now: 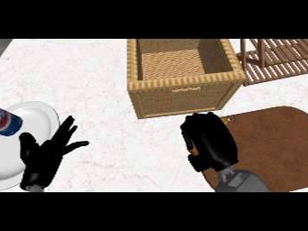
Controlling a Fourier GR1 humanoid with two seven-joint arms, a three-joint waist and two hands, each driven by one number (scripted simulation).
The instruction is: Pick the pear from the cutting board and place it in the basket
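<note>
Right robot hand (208,140) sat at the left end of the brown cutting board (276,144), back of the hand toward the camera, fingers curled downward and inward. A small yellowish bit showed at its upper right edge, at the board's top left corner. Judged this to be the pear (227,120), mostly hidden under the hand; shape and long axis could not be read. Whether the fingers had closed round it or only cupped over it could not be told for certain; the curl suggested a grasp.

Key relation: basket (183,94) stood directly beyond the right robot hand, just past the fingertips, its near wall close to the board's left corner. The move, as judged, would be a lift and a short carry forward and slightly left, high enough to clear the near rim. The basket walls looked tall; catching the rim was the risk.

Basket interior showed woven floor only, nothing seen inside. A wooden slatted rack (283,61) lay to its right, touching or nearly so.

Left robot hand (46,151) was open, fingers spread and pointing up, resting at the lower left over the edge of a white plate (30,122). A blue and white can (1,121) lay on that plate. The right hand was far nearer the pear and the basket. The worktop (83,72) was pale marble.
</note>
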